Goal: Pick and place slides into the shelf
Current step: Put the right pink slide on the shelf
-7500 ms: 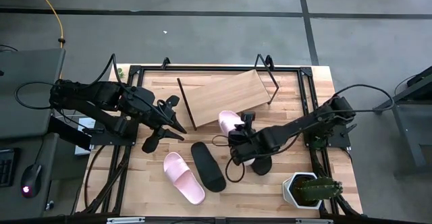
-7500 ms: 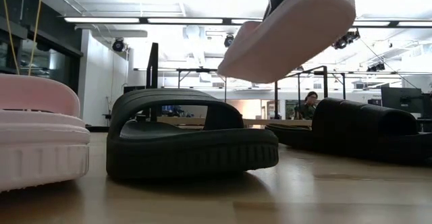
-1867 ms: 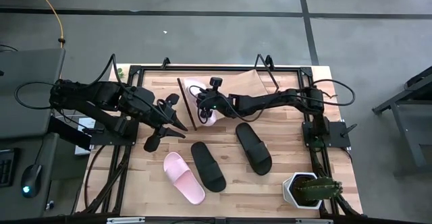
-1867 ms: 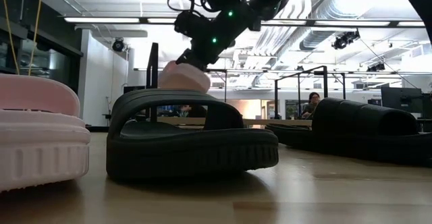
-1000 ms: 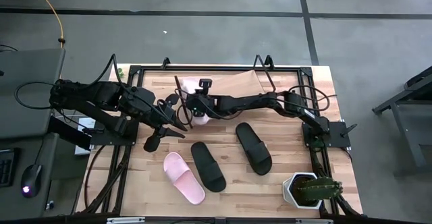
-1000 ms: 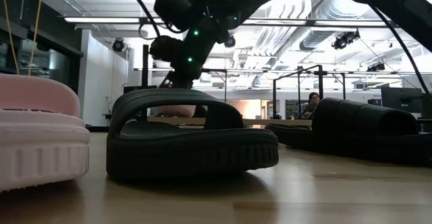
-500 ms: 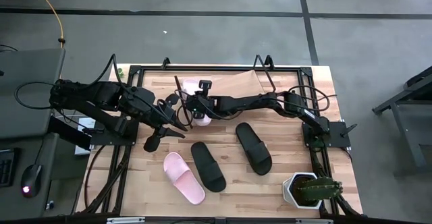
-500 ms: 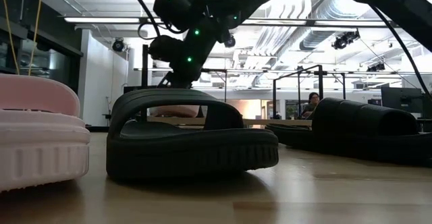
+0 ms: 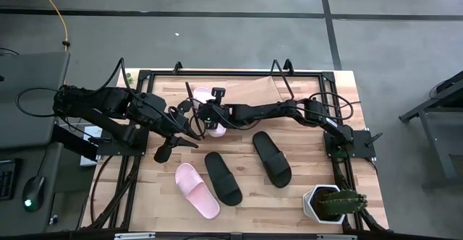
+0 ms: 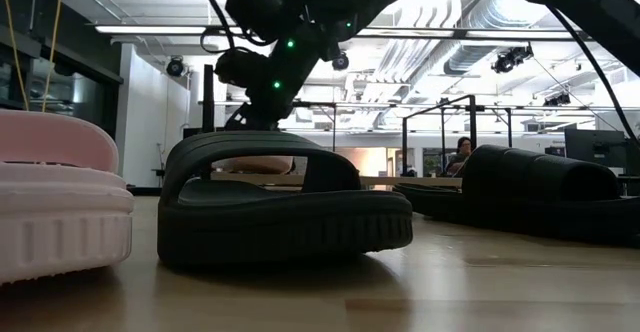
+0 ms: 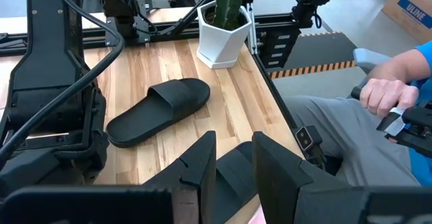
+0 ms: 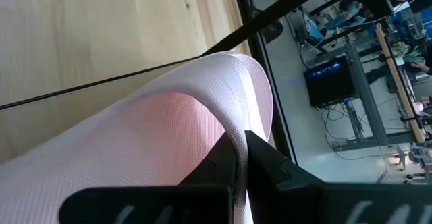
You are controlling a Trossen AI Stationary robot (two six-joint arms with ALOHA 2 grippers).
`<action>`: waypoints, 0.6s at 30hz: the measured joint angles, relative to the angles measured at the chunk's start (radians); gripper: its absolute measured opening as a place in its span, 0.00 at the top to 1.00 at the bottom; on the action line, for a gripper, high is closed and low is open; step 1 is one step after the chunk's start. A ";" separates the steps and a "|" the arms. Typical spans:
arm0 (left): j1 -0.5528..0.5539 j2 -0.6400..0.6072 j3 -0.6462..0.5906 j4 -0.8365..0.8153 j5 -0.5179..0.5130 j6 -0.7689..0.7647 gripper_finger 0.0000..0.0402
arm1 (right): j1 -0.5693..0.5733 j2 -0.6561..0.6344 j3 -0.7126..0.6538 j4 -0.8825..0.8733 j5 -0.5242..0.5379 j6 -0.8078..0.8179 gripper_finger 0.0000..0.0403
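Note:
My right gripper [image 9: 210, 115] reaches across the table to the left end of the shelf [image 9: 249, 92] and is shut on a pale pink slide [image 9: 204, 95]. In the low view this pink slide [image 10: 262, 164] shows low behind the strap of a black slide [image 10: 285, 207]. The right wrist view shows the light board [image 12: 101, 28] and a black wire behind the slide. On the table lie two black slides [image 9: 222, 178] [image 9: 272, 158] and a second pink slide [image 9: 197, 190], soles down. My left gripper [image 9: 177, 129] waits open at the table's left, close to the shelf's left end. My right gripper pinches the wide strap of the pink slide at its edge [image 12: 233, 126] between its two fingers. The fingers come slanting down from the table's right. The slide sits low over the shelf's left end; whether it rests on the board I cannot tell.
A white pot with a green plant [image 9: 329, 202] stands at the near right corner. A person in a blue shirt [image 11: 398, 109] sits beyond the table's edge in the left wrist view. Bare wood lies between the shelf and the slides on the table.
My right gripper has moved well toward the table's left with the pink slide, which is now low at the shelf's left end. The shelf's frame has shifted slightly with it. The left arm has kept still.

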 joint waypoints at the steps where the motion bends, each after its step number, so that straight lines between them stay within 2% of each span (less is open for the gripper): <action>1: 0.000 0.000 0.000 0.000 0.000 0.000 0.79 | 0.000 0.000 0.000 0.001 0.000 -0.002 1.00; 12: 0.000 0.000 0.000 0.000 0.000 0.000 0.79 | 0.000 0.000 0.019 0.012 -0.023 -0.007 0.99; 18: 0.000 0.000 0.000 0.000 0.000 0.000 0.79 | 0.003 -0.002 0.053 -0.033 -0.052 0.036 0.90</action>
